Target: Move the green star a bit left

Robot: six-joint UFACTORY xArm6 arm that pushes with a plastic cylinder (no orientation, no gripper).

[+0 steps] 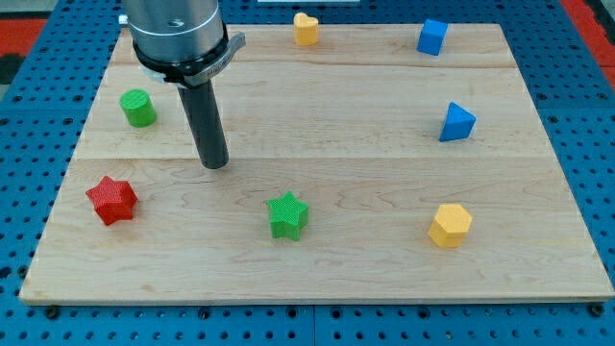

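The green star [287,214] lies on the wooden board [384,259] at the view's lower middle. My tip [214,164] rests on the board up and to the left of the star, about a star's width and a half away, not touching it. The dark rod rises from the tip to the arm's grey housing at the view's top left.
A red star [111,200] lies at the left, below a green cylinder [138,108]. A yellow heart [306,29] and a blue cube [432,37] sit at the top edge. A blue triangular block [456,123] and a yellow hexagon [450,225] are at the right.
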